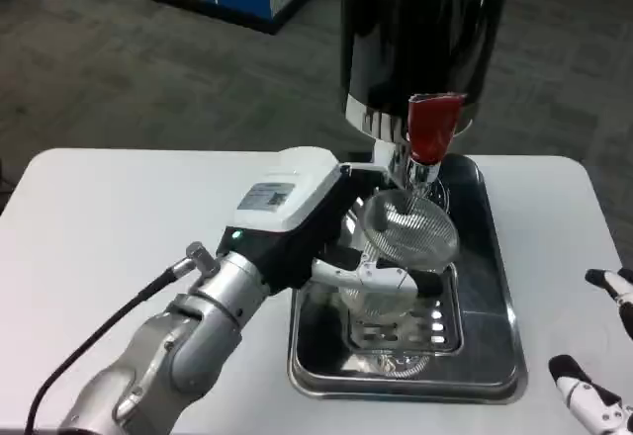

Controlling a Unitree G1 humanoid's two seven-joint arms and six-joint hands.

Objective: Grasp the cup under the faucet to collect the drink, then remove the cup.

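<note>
The left hand (381, 282) grips the clear ribbed plastic cup (406, 232) beneath the red-handled faucet (432, 129); best keep its mouth level and centred there. The right hand (598, 376) waits, fingers apart.

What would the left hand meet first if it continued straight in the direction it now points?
The left hand already holds the cup. Going on up and to the right, it would probably meet the dispenser and its red tap, though depth is unclear.

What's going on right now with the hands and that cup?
Left hand grips the clear cup, tilted under the red faucet. Right hand open at table edge. Nothing in the way above the metal tray.
</note>
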